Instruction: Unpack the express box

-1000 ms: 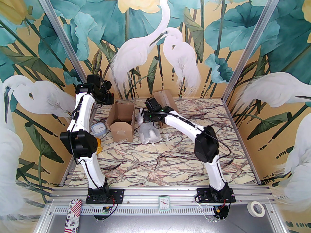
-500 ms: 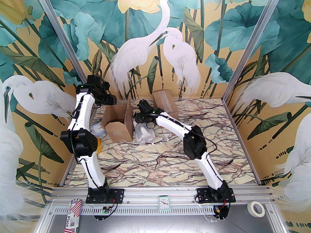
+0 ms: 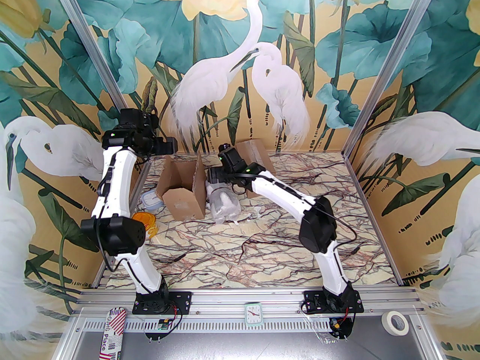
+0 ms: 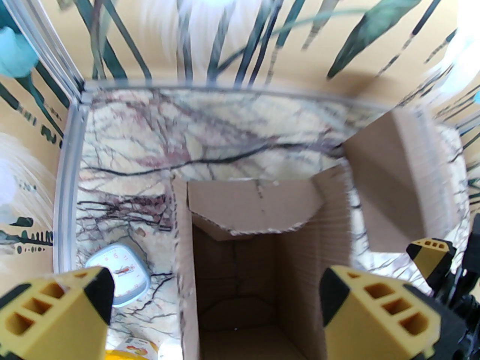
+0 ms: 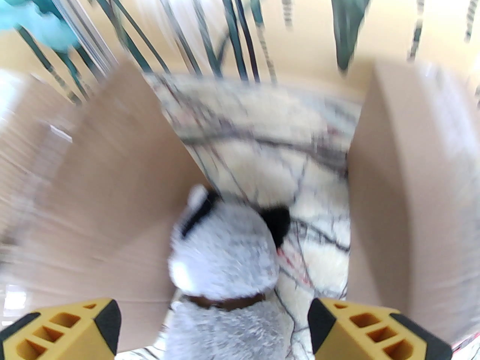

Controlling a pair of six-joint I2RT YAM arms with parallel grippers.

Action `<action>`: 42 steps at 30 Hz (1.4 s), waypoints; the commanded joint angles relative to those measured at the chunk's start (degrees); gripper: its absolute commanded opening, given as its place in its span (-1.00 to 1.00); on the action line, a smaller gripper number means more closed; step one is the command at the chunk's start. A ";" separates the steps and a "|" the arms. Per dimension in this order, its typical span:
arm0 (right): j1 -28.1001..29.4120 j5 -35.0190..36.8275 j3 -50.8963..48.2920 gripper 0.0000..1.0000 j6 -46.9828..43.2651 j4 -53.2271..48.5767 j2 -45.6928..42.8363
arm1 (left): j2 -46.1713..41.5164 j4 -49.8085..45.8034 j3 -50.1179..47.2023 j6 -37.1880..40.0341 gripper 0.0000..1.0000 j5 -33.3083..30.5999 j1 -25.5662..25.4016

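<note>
Although the brown cardboard express box (image 3: 183,201) stands with its flaps thrown open near the far left corner of the marble-patterned desk (image 3: 262,246), the unpacking looks largely done. The grey-and-white plush toy (image 3: 224,206), which seems wrapped in clear plastic, lies on the desk just beside the box's right wall, outside it. The left wrist view looks down into the box, and as far as that view reaches its inside is bare cardboard.

The left hand (image 4: 215,291) hangs above the far side of the box, its yellow fingers spread wide with nothing between them. The right hand (image 5: 213,313) hovers over the toy's head, equally wide open and holding nothing. The right wrist picture is blurred, so I cannot tell whether the fingers touch the plastic.

A second brown cardboard box (image 3: 255,156), closed as far as I can see, sits at the far edge of the desk, behind the right arm and apart from the open one. A small pale-blue square clock (image 4: 120,272) rests on the desk to the left of the open box, and an orange rounded object (image 3: 144,221) lies nearer the left edge; what it is I cannot make out.

My judgement is that the main content is out. What may remain is to check the box's bottom, tidy the toy away from the box, or move to the closed box if that counts too.
</note>
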 commanded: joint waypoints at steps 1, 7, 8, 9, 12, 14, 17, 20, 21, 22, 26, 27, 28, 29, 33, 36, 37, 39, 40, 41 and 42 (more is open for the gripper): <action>1.05 2.11 -3.37 0.81 -4.21 2.53 -6.89 | -6.85 4.56 -5.16 -5.93 0.92 5.67 0.17; 0.11 4.65 -11.95 0.94 -9.25 1.93 -19.70 | -16.55 13.77 -15.38 -15.26 0.88 10.04 -4.72; -0.85 4.57 -14.11 0.98 -9.68 1.99 -22.22 | -17.28 14.96 -15.93 -16.61 0.88 9.90 -6.48; -2.01 3.78 -15.90 0.99 -9.55 1.81 -24.53 | -17.61 15.97 -16.28 -18.10 0.88 10.16 -8.07; -9.55 -4.48 -22.17 0.99 -7.26 1.43 -31.67 | -17.20 19.37 -16.89 -23.08 0.88 10.94 -13.87; -15.00 -10.43 -25.46 0.99 -6.73 1.04 -34.19 | -16.71 23.29 -19.10 -26.29 0.89 10.71 -17.57; -21.22 -16.75 -29.36 0.98 -6.98 0.71 -35.76 | -15.01 30.94 -23.73 -32.09 0.91 11.03 -22.58; -28.72 -26.34 -32.10 0.98 -4.45 3.20 -34.15 | -10.93 36.09 -25.68 -35.72 0.93 10.29 -26.87; -30.56 -28.68 -32.44 0.98 -3.52 3.99 -32.94 | -8.93 36.51 -24.98 -36.11 0.94 9.72 -28.17; -31.69 -30.05 -32.41 0.98 -3.10 4.48 -31.82 | -7.08 36.62 -24.38 -36.54 0.95 8.96 -29.23; -33.95 -35.37 -30.74 0.99 -3.71 6.46 -26.08 | 0.65 39.50 -22.11 -39.82 0.99 8.27 -32.07; -34.17 -36.32 -29.47 0.99 -4.22 5.96 -24.26 | 2.50 40.45 -21.63 -40.82 0.99 8.60 -32.29; -34.33 -37.07 -28.46 0.99 -4.55 5.72 -22.81 | 3.95 41.25 -21.26 -41.70 0.99 8.71 -32.39; -34.55 -38.10 -27.57 0.99 -4.65 5.87 -21.20 | 5.58 41.74 -20.87 -42.87 0.99 8.86 -32.48; -34.90 -41.00 -24.64 0.99 -5.42 6.56 -16.04 | 9.65 42.12 -20.31 -44.03 0.99 7.44 -32.66; -34.89 -43.45 -22.81 0.98 -5.66 7.20 -12.75 | 11.93 43.30 -20.18 -44.16 0.99 8.45 -32.66; -34.90 -44.34 -22.47 0.99 -5.62 7.37 -11.86 | 12.63 43.52 -19.93 -44.20 0.99 8.95 -32.66; -34.94 -45.61 -22.05 0.98 -5.53 8.61 -10.32 | 14.00 44.70 -19.57 -44.16 0.99 11.15 -32.66; -34.90 -46.39 -22.02 0.98 -5.29 9.40 -9.71 | 14.49 45.47 -19.69 -44.24 0.99 12.08 -32.73; -34.87 -47.48 -21.93 0.99 -4.89 10.08 -9.10 | 14.89 46.86 -20.02 -44.18 0.99 13.92 -32.79; -34.90 -48.71 -22.05 0.98 -4.53 10.83 -8.57 | 15.22 47.99 -20.43 -43.95 0.99 15.45 -32.83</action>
